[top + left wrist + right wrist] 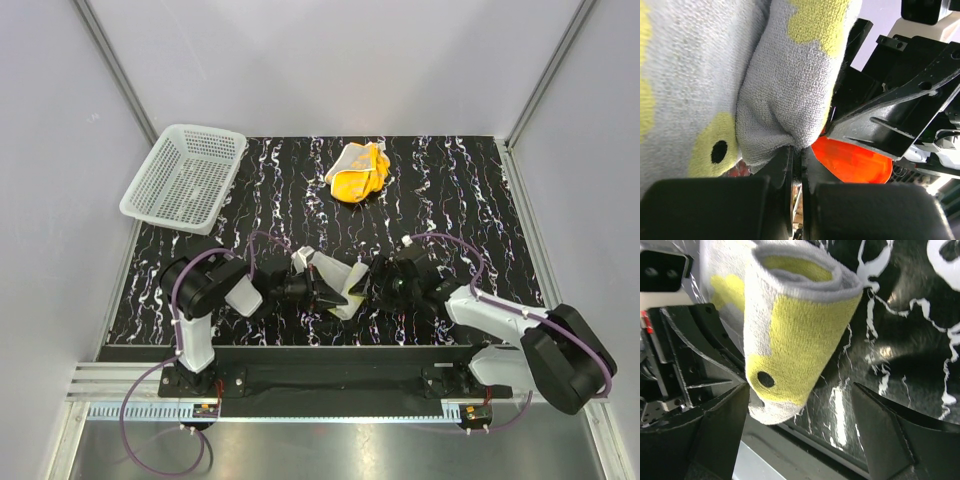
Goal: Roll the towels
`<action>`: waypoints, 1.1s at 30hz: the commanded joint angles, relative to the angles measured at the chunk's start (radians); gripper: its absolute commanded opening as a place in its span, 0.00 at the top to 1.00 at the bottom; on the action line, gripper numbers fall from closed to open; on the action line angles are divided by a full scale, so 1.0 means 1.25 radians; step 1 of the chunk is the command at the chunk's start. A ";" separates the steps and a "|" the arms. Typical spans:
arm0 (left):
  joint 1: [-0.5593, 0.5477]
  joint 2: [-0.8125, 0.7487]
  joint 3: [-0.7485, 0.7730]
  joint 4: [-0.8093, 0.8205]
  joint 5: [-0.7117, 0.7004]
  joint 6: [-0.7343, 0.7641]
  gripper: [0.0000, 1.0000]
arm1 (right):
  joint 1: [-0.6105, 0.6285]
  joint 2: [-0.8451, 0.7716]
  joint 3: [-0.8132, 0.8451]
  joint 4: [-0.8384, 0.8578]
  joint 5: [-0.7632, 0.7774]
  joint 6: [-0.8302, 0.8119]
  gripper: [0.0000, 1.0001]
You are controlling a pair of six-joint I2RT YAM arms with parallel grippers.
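The black marbled surface (470, 200) lay open across its right half and far right corner, while the arms crowded its near edge. A white basket (185, 178) sat at the far left corner, and a crumpled yellow towel (360, 171) lay far, at the middle. The grey-and-yellow towel (335, 280), part rolled, was near the middle, its long axis slanting from far left to near right. The left claw (796, 155) pinched a fold of it tight. The right claw (801, 386) gaped wide about the roll's end; whether it touched could not be told.
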 commanded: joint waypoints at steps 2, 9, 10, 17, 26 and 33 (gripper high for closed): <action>0.013 0.023 -0.017 0.053 0.021 0.001 1.00 | 0.010 0.020 0.001 0.086 0.040 0.014 0.12; 0.025 0.067 -0.032 0.115 0.031 -0.022 1.00 | 0.011 0.075 -0.002 0.133 0.040 0.024 0.16; 0.024 0.070 -0.032 0.120 0.034 -0.023 1.00 | 0.011 0.081 -0.001 0.144 0.038 0.024 0.17; 0.033 0.081 -0.029 0.123 0.040 -0.021 1.00 | 0.018 0.117 0.007 0.169 0.035 0.025 0.25; 0.040 0.075 -0.015 0.103 0.046 -0.016 0.85 | 0.031 0.142 0.013 0.188 0.035 0.029 0.48; 0.041 -0.010 0.004 -0.066 0.025 0.079 0.60 | 0.036 0.135 0.039 0.112 0.052 0.028 0.57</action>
